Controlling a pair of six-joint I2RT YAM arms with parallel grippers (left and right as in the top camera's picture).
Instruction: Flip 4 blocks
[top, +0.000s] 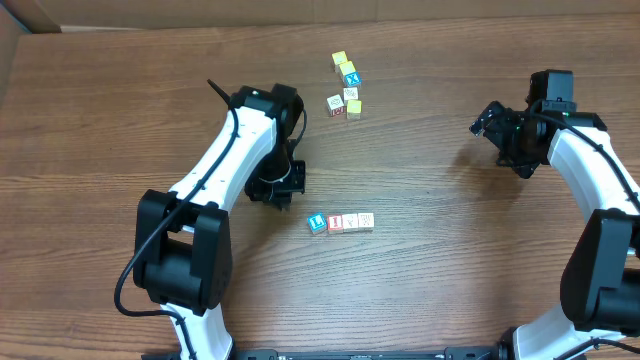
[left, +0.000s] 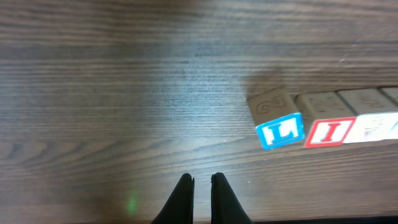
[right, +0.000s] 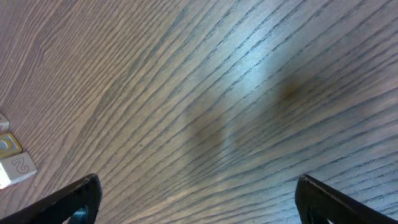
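Beside the blocks (top: 341, 222), the left pincer (left: 202, 180) hangs closed.

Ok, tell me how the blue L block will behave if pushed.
The blue L block looks rigid with flat faces, so it should slide or tip, not roll. It sits close beside the red I block, so a push may shift that too. Small; probably light.

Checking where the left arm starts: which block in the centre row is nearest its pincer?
The blue-faced L block, at the row's end toward the left pincer; the red I block and pale ones lie beyond.
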